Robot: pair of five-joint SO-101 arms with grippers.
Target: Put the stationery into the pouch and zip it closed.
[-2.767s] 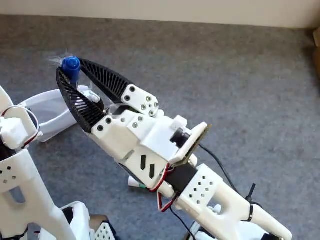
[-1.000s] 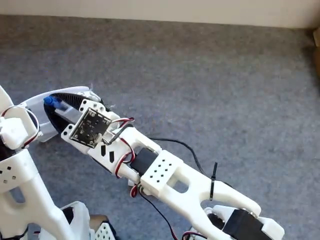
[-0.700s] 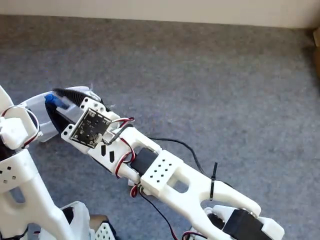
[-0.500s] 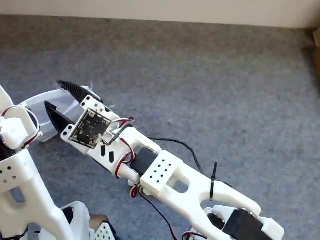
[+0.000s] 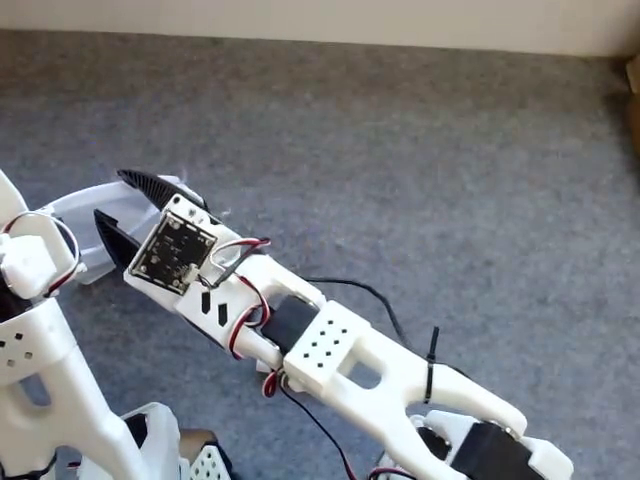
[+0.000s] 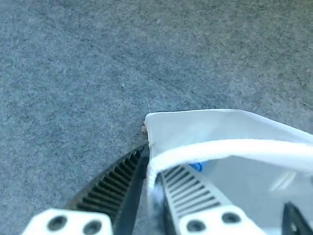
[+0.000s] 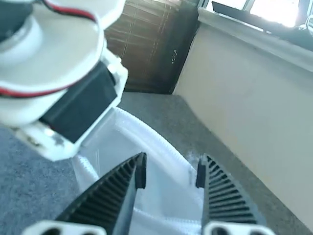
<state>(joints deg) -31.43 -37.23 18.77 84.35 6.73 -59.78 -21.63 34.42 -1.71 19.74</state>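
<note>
Right end effector (image 5: 110,195), now open and empty, has dropped the blue pen (image 6: 195,166) into the pouch (image 5: 75,215) pinched by the left end effector (image 6: 151,161).

White arm (image 5: 360,365), black ribbed hand (image 5: 108,195)

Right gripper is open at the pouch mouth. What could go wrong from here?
The right gripper has open fingers at the pouch mouth; withdrawing could snag the rim and tug it from the left gripper, which pinches only one edge. The blue item lies near the opening and might jam the zip.
</note>
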